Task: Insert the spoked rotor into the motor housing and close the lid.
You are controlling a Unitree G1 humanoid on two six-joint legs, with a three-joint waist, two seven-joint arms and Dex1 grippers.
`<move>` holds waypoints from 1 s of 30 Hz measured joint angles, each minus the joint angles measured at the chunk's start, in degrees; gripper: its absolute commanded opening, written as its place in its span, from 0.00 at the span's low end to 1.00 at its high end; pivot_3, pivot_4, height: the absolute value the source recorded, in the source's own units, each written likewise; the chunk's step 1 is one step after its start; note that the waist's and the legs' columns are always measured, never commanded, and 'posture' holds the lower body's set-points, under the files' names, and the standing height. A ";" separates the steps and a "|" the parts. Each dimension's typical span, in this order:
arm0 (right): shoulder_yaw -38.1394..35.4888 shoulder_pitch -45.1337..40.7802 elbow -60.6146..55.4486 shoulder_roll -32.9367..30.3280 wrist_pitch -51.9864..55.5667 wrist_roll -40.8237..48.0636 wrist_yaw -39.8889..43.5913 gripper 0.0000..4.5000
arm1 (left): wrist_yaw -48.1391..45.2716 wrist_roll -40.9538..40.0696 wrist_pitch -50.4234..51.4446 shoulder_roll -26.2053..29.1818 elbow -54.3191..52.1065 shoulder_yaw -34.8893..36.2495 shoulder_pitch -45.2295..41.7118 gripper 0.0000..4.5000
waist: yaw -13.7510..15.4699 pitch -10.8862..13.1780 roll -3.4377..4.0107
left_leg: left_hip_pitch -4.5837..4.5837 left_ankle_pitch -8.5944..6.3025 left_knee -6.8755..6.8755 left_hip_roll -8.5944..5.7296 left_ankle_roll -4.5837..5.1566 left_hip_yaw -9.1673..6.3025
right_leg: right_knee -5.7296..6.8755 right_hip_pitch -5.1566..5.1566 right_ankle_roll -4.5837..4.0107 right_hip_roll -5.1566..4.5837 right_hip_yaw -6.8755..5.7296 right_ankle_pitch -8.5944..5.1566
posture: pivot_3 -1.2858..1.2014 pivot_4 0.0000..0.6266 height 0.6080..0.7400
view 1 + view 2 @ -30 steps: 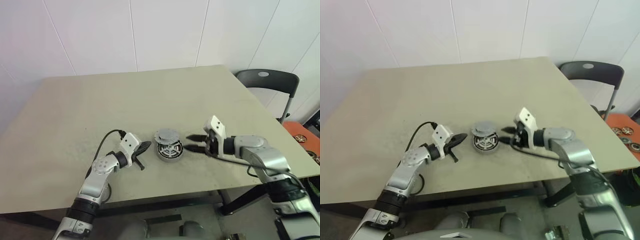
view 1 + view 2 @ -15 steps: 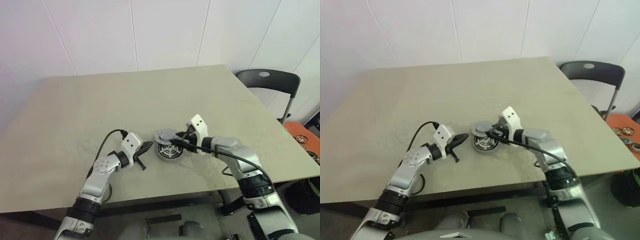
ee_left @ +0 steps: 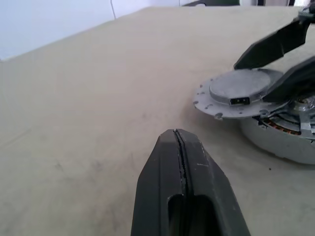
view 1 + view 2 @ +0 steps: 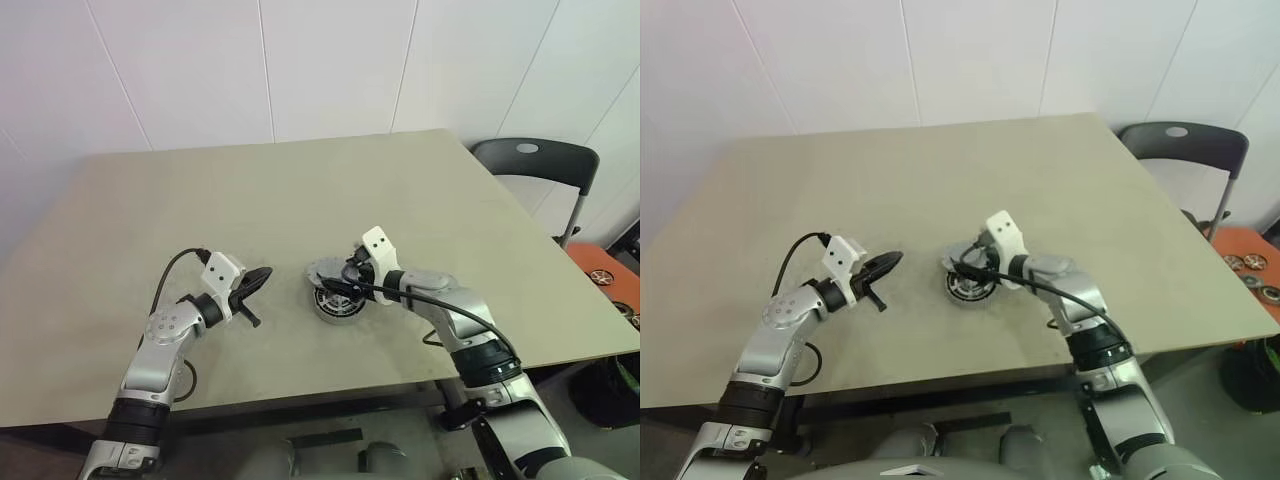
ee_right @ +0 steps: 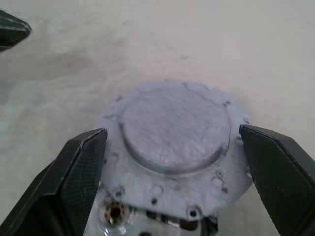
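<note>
Right tool [image 5: 170,162] spread wide astride the lid [image 5: 174,130], tilted half off the housing [image 3: 290,140]; left tool [image 3: 179,142] pinched empty; risks jamming the lid askew if squeezed unevenly.

Plain white paneled wall [image 4: 330,60] behind a big beige table [image 4: 300,190], with a dark folding chair [image 4: 535,165] off its right corner.

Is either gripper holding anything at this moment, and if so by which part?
Nothing is held. The right gripper stands open, fingers either side of the flat grey notched lid without touching it; the left gripper is shut, empty.
</note>
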 measured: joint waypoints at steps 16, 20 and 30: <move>2.20 -3.29 6.43 2.64 -4.21 -4.24 0.79 0.88 | -0.23 -0.56 0.70 -0.18 -1.31 -0.03 0.37 0.00 | -1.34 -0.05 0.03 | 0.08 0.06 0.00 0.10 -0.10 -0.02 | 0.09 0.01 -0.10 0.14 0.01 0.06 | 0.52 0.00 1.00; 2.89 -3.24 5.90 2.23 -4.54 -4.54 2.34 0.72 | 0.09 -0.46 0.66 -0.40 -1.25 -0.05 0.18 0.00 | -1.30 -0.06 0.03 | 0.08 0.06 0.00 0.11 -0.10 -0.03 | 0.09 0.02 -0.10 0.15 0.01 0.06 | 0.52 0.00 1.00; 3.46 -3.05 4.45 0.03 -4.38 -4.30 6.10 0.71 | 0.70 -0.23 0.42 -0.81 -0.32 -0.17 -1.12 0.00 | -1.21 -0.07 0.03 | 0.05 0.06 -0.01 0.11 -0.10 -0.03 | 0.07 0.01 -0.10 0.14 0.01 0.06 | 0.52 0.00 1.00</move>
